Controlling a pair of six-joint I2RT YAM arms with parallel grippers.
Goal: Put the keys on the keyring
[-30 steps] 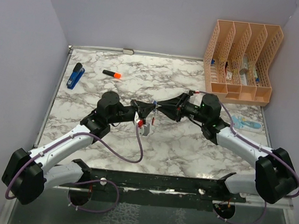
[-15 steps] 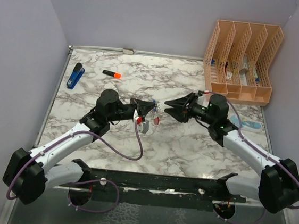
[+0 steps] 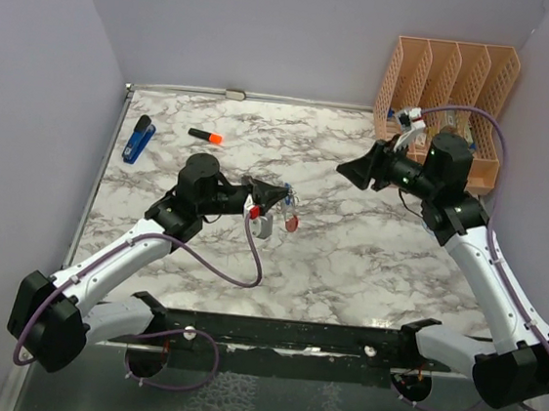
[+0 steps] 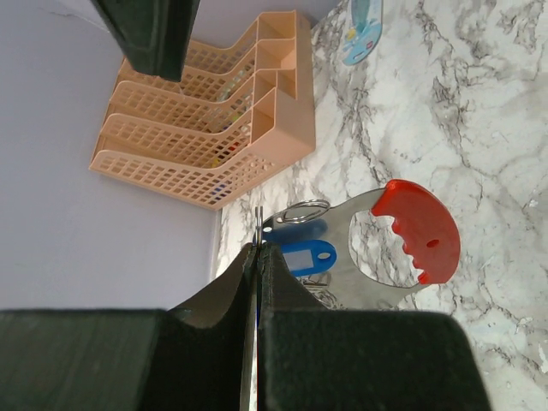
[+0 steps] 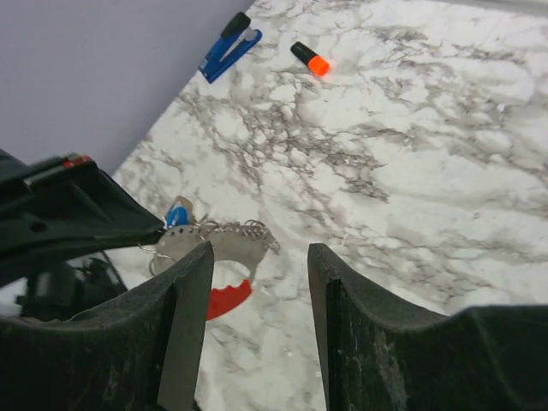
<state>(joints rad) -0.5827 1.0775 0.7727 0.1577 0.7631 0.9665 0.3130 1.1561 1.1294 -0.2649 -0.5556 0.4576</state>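
Keyring [image 4: 418, 233] — red crescent one side, silvery plate the other — hangs in the air off the tip of the left tool [image 3: 271, 198], above the middle of the desk [image 3: 346, 272], not resting on it. Blue-headed key [image 4: 299, 256] lies against the silvery side, next to a small wire ring [image 4: 303, 211]. A few fine silvery bits trail beside them in the right wrist view, too small to sort into keys or chain.

Left tool: jaws together, pinching a thin edge-on strip of metal. Best reading is that this is the silvery end of the keyring. Right tool [image 3: 355, 171]: jaws apart, holding nothing, raised and well apart from the keyring, over by the peach file organiser [image 3: 443, 96].

Progress, as a judgement — the blue-headed key hangs with the keyring and looks threaded on, though the join itself is hidden behind the plate. Whether every key is on cannot be told; I pick out no loose key on the desk. Orange-and-black marker [image 3: 206, 137] and blue stapler [image 3: 139, 139] lie far left, untouched. Likely left: check the bunch holds, then set it down.
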